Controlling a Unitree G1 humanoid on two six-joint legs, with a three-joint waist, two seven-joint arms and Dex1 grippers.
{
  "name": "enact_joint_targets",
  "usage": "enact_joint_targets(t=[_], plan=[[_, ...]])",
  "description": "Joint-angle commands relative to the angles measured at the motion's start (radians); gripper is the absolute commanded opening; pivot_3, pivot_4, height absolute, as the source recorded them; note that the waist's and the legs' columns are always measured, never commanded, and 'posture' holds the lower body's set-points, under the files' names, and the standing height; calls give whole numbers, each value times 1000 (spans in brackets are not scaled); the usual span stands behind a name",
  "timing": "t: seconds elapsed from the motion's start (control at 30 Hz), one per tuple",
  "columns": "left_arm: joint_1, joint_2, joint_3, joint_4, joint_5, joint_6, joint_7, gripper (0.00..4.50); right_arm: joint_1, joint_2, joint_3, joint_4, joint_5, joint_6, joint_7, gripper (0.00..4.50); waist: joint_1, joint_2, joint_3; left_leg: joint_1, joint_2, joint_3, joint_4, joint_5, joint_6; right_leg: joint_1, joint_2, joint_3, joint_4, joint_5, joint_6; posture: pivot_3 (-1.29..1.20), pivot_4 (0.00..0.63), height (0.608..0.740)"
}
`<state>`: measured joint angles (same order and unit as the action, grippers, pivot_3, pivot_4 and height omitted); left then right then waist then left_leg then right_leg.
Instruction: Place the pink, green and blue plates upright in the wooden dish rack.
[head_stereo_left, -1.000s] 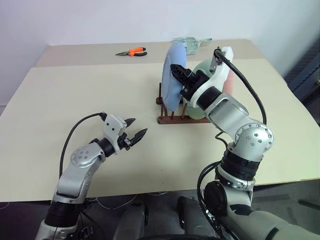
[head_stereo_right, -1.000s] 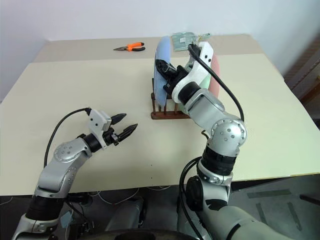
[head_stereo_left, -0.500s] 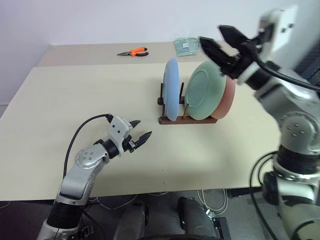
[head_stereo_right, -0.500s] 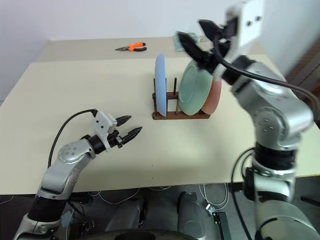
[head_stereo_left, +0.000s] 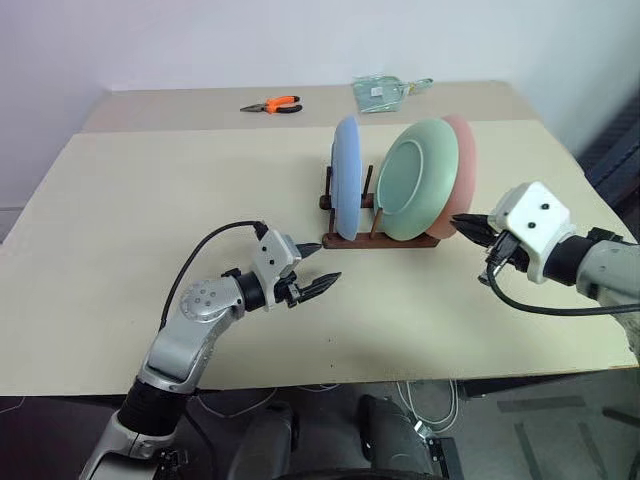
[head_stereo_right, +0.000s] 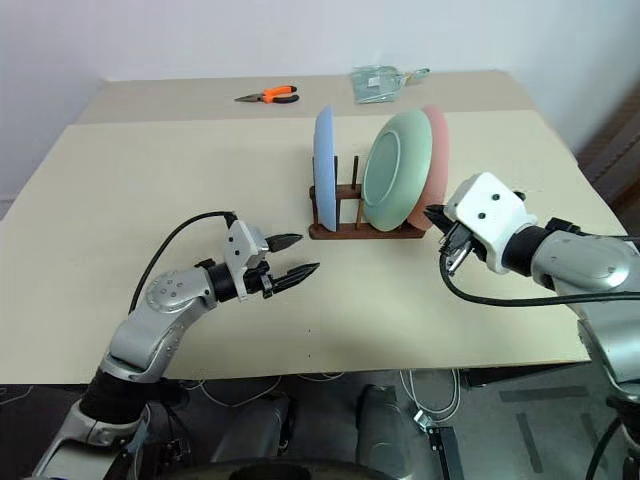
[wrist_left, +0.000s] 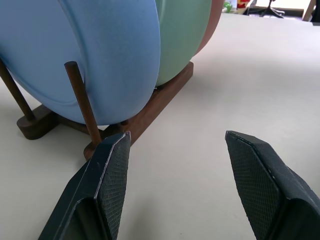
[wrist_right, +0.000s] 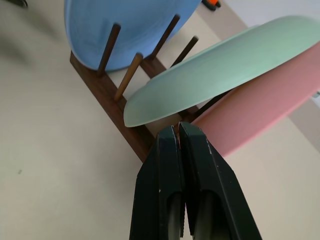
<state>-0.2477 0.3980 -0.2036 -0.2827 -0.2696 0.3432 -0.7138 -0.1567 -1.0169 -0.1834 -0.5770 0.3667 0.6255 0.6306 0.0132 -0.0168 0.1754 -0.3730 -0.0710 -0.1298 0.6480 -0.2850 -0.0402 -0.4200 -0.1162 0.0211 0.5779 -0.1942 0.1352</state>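
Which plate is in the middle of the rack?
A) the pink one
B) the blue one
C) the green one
C: the green plate stands in the rack between the blue plate and the pink plate.

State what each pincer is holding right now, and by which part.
Nothing is held. The left pincer is open over bare table, short of the wooden dish rack. The right pincer is shut empty near the green plate.
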Motion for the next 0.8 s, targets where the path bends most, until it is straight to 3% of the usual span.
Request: enact_joint_targets(t=[0.03, 0.33, 0.6, 0.7, 0.8], plan=[[-5, -1, 3, -29, 1, -8, 2, 3112, -44, 15, 27, 21, -55, -36, -11, 102, 1, 0, 0, 0, 0, 0, 0, 0, 0, 0, 0, 0, 0, 0, 0, 0, 150, 740], [28, 2, 14, -67, -5, 5, 24, 3112, -181, 78, 166, 44, -151, -61, -8, 102, -3, 0, 0, 0, 0, 0, 0, 0, 0, 0, 0, 0, 0, 0, 0, 0, 150, 740], [33, 4, 18, -66, -7, 3, 32, 3112, -222, 120, 177, 40, -157, -73, 24, 102, 1, -1, 0, 0, -1, -1, 0, 0, 0, 0, 0, -1, 0, 0, -1, 0, 150, 740], [33, 10, 27, -58, -3, 0, 34, 3112, -180, 87, 124, 65, -176, -107, 43, 102, 0, -1, 0, 0, -1, -1, 0, 0, 0, 0, 0, -1, 0, 0, -1, 0, 150, 740], [40, 39, 76, -47, -6, -3, 39, 3112, -102, 58, -46, 106, -130, -158, 102, 102, 4, -1, 0, 0, -1, -1, 0, 0, 0, 0, 0, -1, 0, 0, -1, 0, 150, 740]])
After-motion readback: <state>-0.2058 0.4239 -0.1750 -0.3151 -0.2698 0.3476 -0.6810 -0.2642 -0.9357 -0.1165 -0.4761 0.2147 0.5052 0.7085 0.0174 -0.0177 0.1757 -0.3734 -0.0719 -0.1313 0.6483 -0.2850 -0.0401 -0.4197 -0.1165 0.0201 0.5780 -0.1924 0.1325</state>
